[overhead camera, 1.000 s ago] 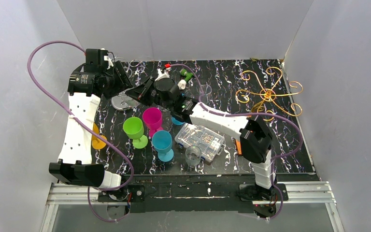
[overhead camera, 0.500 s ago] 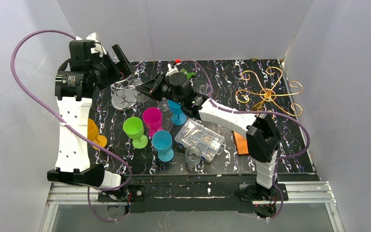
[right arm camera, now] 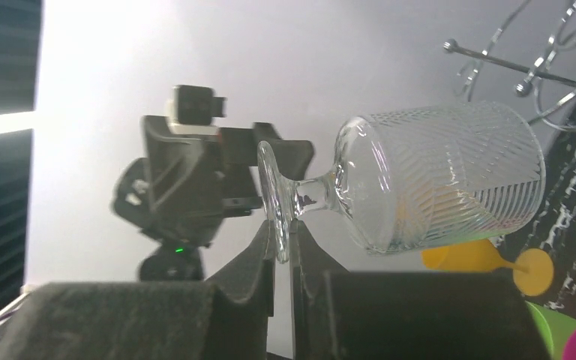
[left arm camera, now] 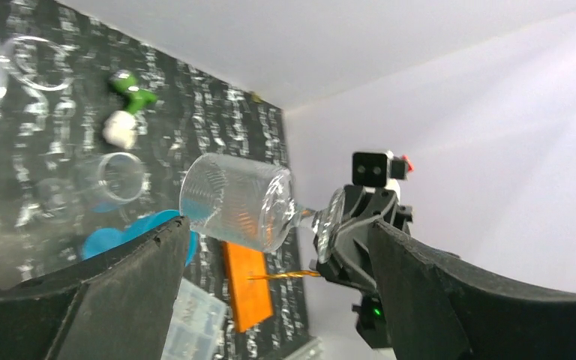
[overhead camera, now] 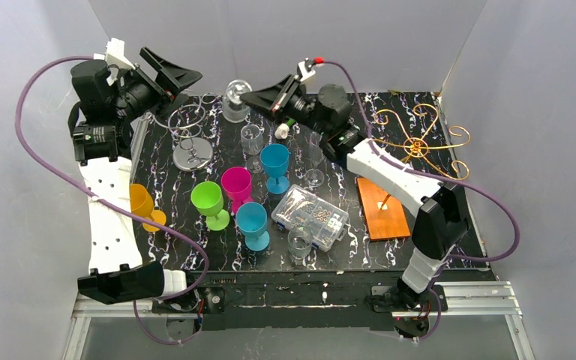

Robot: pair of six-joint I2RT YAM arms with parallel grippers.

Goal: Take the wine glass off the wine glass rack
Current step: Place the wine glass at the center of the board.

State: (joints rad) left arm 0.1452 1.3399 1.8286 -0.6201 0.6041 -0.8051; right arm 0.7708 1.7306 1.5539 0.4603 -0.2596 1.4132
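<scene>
The wine glass [overhead camera: 234,101] is off the wine glass rack [overhead camera: 418,142]. It hangs upside down in the air at the upper middle of the overhead view, well apart from the golden scrollwork at the upper right. The right claw [right arm camera: 283,232] is pinched on the edge of the glass's foot, with the bowl pointing down toward the table. The left claw's fingers stand spread wide and hold nothing; in its wrist view the bowl appears framed between them, apart from both. The lift-off looks done. What remains is probably setting the glass upright or passing it across, and either calls for a slow turn, since a pinch on a thin foot rim could slip. Room is tight: the back wall [overhead camera: 285,45] is just behind, a silver wire stand [overhead camera: 193,142] sits below left, and clear tumblers [overhead camera: 251,139] and coloured goblets [overhead camera: 236,184] crowd the centre. The table [overhead camera: 379,253] at lower right looks freest.
</scene>
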